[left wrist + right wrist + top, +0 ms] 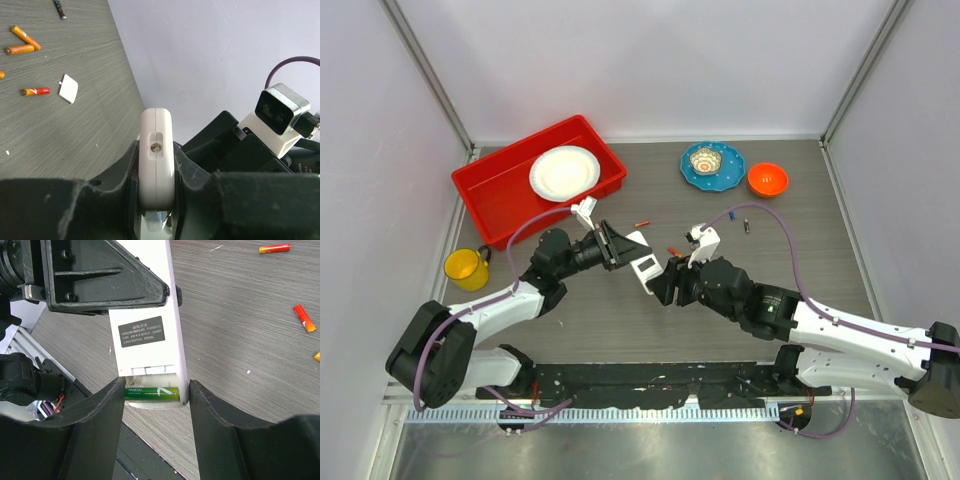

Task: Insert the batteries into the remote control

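**Nearly home: green battery in the remote's bay**

Up off the counter (250, 365), the remote (145, 355) hangs in the left tool (623, 247), which is clamped on the end away from the bay; the plain back faces the right wrist camera, with the label mid-back and the open bay at the other end. Across that bay lies the green battery (151, 393), crosswise to the remote's length and seemingly flat in its slot; whether both its ends meet the contacts I cannot tell. The right tool (660, 278) has its fingers (95, 430) closed on the remote, one on each side of its bay end, so the battery sits between the tips.

The step in hand looks like seating this cell. To do it well, press straight into the remote's back, not along it, so the clamp at the other end is not levered loose; go lightly, since even a remote held at both ends may shift under a hard push; check that the cell lies level with the bay's rim before backing off.

Spare batteries (304, 318) lie on the counter beyond the remote, well apart from it; near them is a small white plate (68, 88), probably the bay's cover. Whether the remote has a second free slot the pictures do not show.
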Available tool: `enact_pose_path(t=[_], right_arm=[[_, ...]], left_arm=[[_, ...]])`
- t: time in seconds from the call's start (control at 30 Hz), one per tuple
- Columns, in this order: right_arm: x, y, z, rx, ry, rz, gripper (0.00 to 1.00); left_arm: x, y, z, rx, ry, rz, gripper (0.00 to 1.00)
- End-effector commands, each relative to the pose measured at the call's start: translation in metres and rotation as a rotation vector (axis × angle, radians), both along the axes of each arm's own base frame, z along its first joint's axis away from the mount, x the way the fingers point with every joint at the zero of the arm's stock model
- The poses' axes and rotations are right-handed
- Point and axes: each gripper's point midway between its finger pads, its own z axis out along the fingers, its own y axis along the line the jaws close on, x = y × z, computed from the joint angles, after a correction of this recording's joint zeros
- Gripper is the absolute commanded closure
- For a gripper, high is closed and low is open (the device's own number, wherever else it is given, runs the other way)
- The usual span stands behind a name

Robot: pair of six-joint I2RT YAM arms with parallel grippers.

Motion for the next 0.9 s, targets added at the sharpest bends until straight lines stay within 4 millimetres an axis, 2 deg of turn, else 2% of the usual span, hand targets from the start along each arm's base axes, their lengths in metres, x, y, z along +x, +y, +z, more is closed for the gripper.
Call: enact_pose_path(t=[0.0, 0.57, 0.87], right_arm=[[-0.002, -0.014, -0.023, -0.101, 0.020, -0.001, 0.44], [-0.002, -0.021, -0.034, -0.178, 0.008, 0.010, 0.49], [-0.001, -0.025, -0.040, -0.228, -0.012, 0.024, 0.55]], left_arm=[[-0.001, 0.003, 0.045, -0.122, -0.111, -0.007, 1.00], [0.001, 0.005, 0.054, -0.155, -0.116, -0.019, 1.00], [0.002, 0.004, 0.057, -0.181, -0.110, -0.033, 1.00]])
